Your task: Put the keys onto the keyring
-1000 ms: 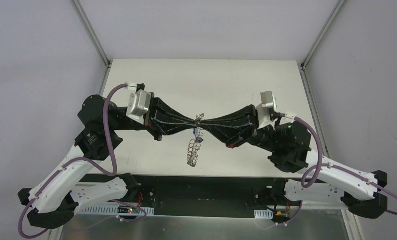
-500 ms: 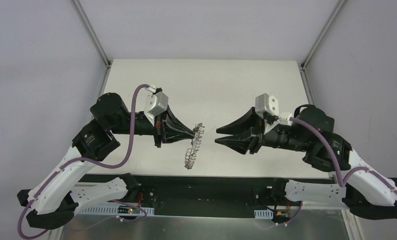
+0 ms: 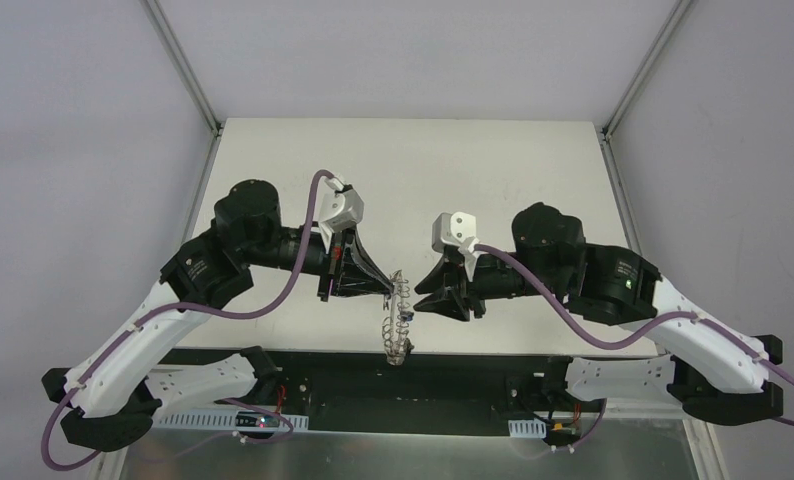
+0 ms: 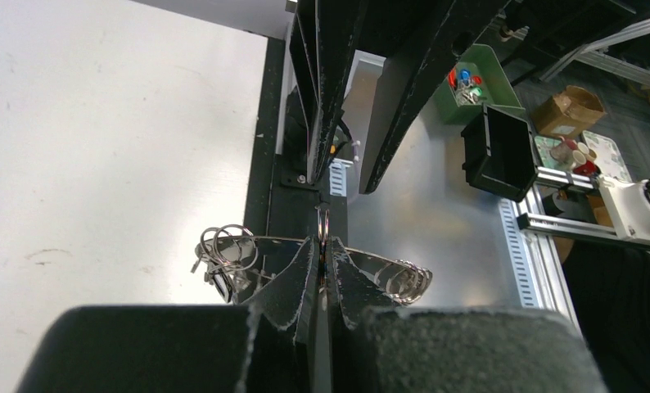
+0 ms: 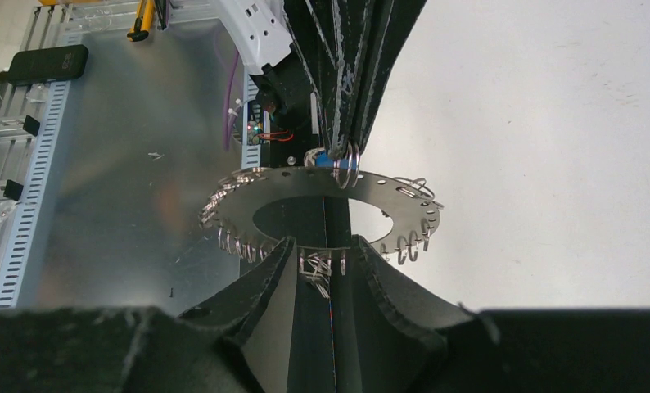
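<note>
The keyring (image 3: 397, 325) is a flat silvery disc edged with many small wire loops. It hangs in the air over the table's near edge. My left gripper (image 3: 393, 287) is shut on one loop at its top rim, as the left wrist view shows (image 4: 323, 246), with the ring (image 4: 387, 266) edge-on behind the fingers. A black key cap (image 4: 222, 286) hangs among the loops at the lower right. My right gripper (image 3: 418, 297) is open just right of the ring. In the right wrist view (image 5: 324, 246) the ring's (image 5: 232, 209) near rim lies between the spread fingers. A blue key cap (image 5: 322, 157) sits by the left fingertips.
The white table (image 3: 273, 160) stretches behind both arms. Its black front rail (image 3: 473, 365) lies below the ring. Off the table, the left wrist view shows a green bin (image 4: 495, 86) with coloured bits and a black bin (image 4: 502, 147).
</note>
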`<state>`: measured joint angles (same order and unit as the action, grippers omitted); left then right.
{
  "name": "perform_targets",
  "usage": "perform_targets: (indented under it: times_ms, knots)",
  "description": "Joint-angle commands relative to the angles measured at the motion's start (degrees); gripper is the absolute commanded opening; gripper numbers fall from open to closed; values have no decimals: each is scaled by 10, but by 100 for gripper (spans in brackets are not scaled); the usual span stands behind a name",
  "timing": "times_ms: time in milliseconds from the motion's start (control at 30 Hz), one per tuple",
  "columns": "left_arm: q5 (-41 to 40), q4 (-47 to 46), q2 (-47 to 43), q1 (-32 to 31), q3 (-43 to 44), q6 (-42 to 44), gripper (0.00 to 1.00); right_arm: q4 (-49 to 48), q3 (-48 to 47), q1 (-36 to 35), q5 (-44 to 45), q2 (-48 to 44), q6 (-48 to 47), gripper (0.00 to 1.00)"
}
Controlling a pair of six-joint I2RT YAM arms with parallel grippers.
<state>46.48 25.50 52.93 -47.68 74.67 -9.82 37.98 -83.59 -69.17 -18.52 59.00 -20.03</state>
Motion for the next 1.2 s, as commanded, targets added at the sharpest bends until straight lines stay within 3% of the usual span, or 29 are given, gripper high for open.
perform_targets:
  times_ms: [0,1167]
  knots:
    - [37,-8,8,-4,15,-14,0,2,-33,0,-16,14,-7,33]
    - [46,30,11,-4,12,32,0,-31,-57,55,-116,83,68,30]
